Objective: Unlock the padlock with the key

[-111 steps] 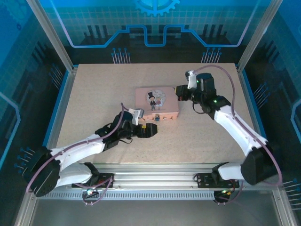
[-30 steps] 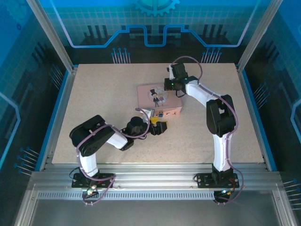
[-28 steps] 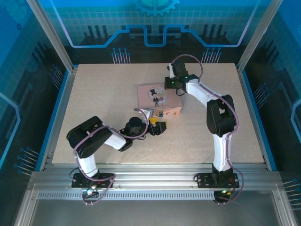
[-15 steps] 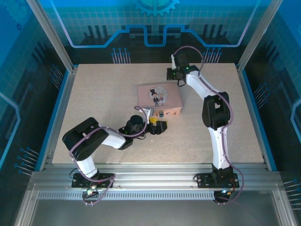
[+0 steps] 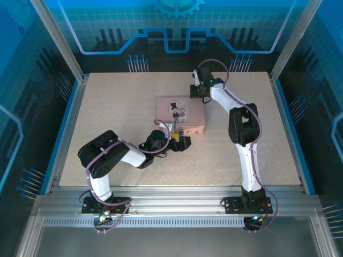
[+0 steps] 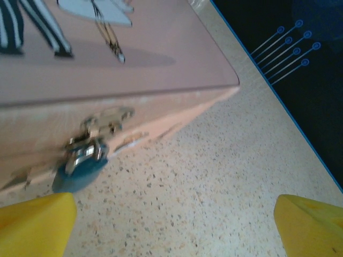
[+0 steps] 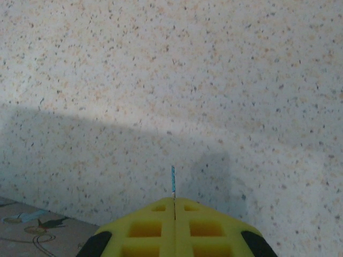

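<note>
Top view: desk bright, evenly lit from overhead; surrounding enclosure dim, blue-tinted. Short soft shadows hug arms. Frame posts splay toward edges. Detail small but sharp.

Left wrist view: whole frame soft. Pink box and padlock smeared, metal glinting. Left end effector yellow tips in bottom corners defocused. Top right corner near black.

Right wrist view: desk speckle crisp, bright at top. Broad soft shadow across lower half, darker patch near centre. Right end effector slightly soft at bottom edge.
</note>
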Controlling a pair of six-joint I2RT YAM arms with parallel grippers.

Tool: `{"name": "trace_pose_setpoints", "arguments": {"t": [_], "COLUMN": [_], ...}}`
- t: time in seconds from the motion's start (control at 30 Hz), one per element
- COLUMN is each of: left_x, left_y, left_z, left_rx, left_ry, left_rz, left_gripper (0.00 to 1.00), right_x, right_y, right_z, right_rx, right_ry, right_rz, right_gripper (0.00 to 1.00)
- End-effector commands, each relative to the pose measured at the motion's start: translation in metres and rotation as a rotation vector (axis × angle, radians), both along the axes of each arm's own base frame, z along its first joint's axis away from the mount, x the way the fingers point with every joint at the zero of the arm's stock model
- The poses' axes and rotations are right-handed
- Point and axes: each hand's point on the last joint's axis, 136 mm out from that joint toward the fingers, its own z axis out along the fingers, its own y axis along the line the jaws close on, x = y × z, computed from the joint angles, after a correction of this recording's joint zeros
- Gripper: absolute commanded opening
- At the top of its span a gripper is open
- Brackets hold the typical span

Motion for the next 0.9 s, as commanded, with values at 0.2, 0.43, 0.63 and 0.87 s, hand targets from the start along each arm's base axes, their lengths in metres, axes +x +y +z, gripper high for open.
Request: {"name": "trace_pose_setpoints", "arguments": {"t": [0.2, 0.43, 0.63, 0.87], "left_x": [0.023, 0.021, 0.023, 0.020], "left_y": [0.019, 0.026, 0.028, 0.036], "left_z": [0.002, -0.006, -0.013, -0.008], "left_rx": [0.073, 0.127, 0.132, 0.125], "left_ry": [-0.080, -0.089, -0.083, -0.087], "left_rz": [0.136, 0.161, 0.186, 0.208], "left_gripper": [0.96, 0.97, 0.96, 0.93], "right_x": [-0.032, -0.034, -0.039, -0.037], "right_y": [0.009, 0.014, 0.015, 0.014], "right_z": [-0.005, -0.002, -0.006, 0.000], "right_rx": [-0.018, -0.016, -0.013, -0.018], "right_ry": [0.056, 0.044, 0.049, 0.029], "right_rz": [0.053, 0.064, 0.062, 0.062], "right_gripper": [0.00, 0.00, 0.00, 0.00]}}
